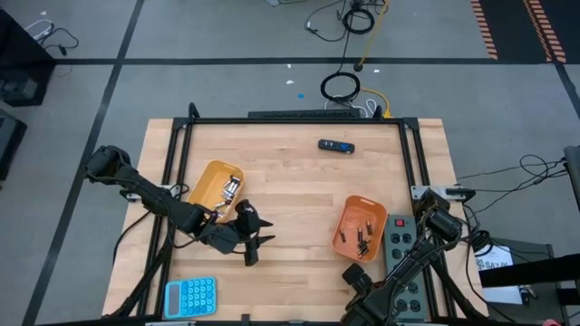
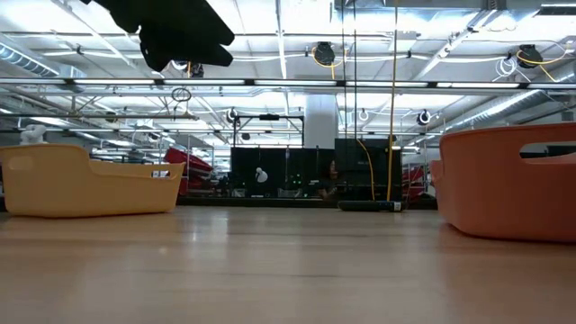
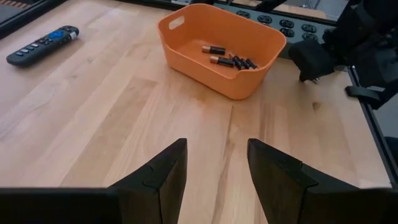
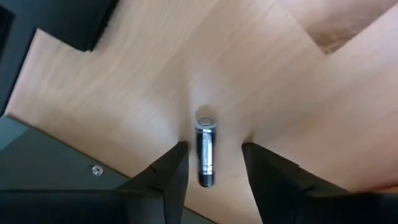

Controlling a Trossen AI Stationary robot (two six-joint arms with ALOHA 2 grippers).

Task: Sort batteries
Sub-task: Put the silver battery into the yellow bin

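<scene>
Shiny cylindrical battery [image 4: 206, 154], right pincer [image 4: 214, 168] astride

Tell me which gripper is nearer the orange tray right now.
Right. The right gripper is at the table's near edge just below the orange tray. The left gripper sits near the yellow tray, across open wood.
</scene>
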